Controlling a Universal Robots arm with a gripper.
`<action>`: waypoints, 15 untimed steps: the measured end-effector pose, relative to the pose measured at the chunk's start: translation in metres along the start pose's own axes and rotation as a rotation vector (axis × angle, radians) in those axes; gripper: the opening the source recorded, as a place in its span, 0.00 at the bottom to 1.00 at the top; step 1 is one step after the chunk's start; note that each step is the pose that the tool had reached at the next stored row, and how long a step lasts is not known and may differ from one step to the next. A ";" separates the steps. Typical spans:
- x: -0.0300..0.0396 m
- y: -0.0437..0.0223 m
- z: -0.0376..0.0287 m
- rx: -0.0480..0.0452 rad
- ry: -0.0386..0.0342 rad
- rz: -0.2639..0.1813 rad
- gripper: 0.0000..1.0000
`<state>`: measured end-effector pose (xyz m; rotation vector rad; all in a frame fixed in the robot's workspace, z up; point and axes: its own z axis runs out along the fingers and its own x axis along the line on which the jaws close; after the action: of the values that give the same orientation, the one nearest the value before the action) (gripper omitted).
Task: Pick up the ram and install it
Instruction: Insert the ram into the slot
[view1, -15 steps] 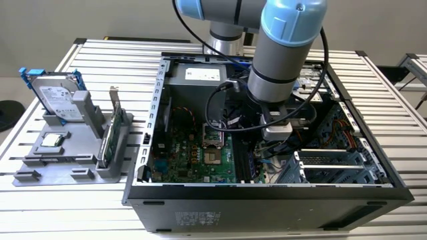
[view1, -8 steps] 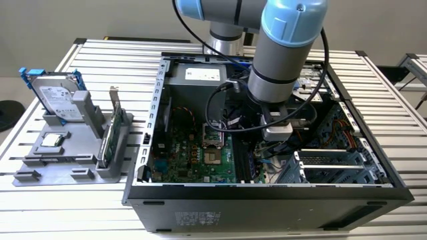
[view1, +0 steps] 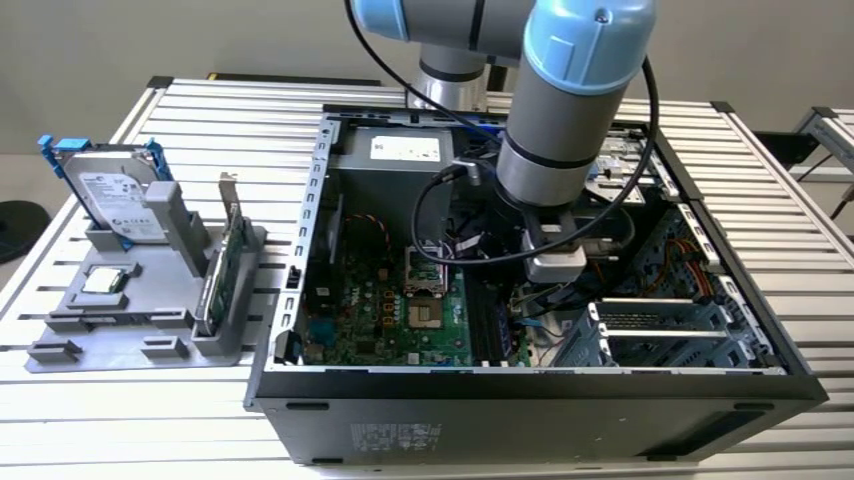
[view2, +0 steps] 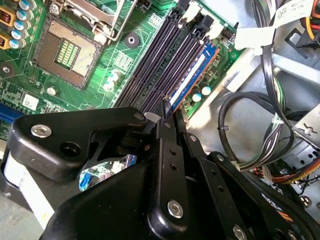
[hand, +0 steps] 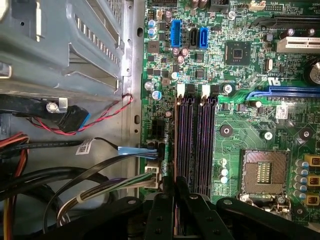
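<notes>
Black end effector with its two fingers pressed close together, apparently pinching the ram, a thin blue-faced stick with pale label marks. The ram stands on edge in the outermost memory slot of the green motherboard, on the side away from the CPU socket. The fingers run in line with the slot, likely so the stick goes straight down. In the exterior view the grey and blue arm reaches down into a black computer case lying open-side up on the slatted counter. Well apart, a grey fixture props a hard drive and a green card upright, ready for grasping.
</notes>
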<state>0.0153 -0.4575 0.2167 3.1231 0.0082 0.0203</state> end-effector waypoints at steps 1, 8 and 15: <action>0.0001 0.0000 0.0002 0.0000 0.0000 0.002 0.00; 0.0007 0.0000 0.0004 -0.0002 -0.0004 0.022 0.00; 0.0011 0.0002 0.0003 -0.0002 -0.0005 0.024 0.00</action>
<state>0.0164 -0.4577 0.2164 3.1229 -0.0291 0.0199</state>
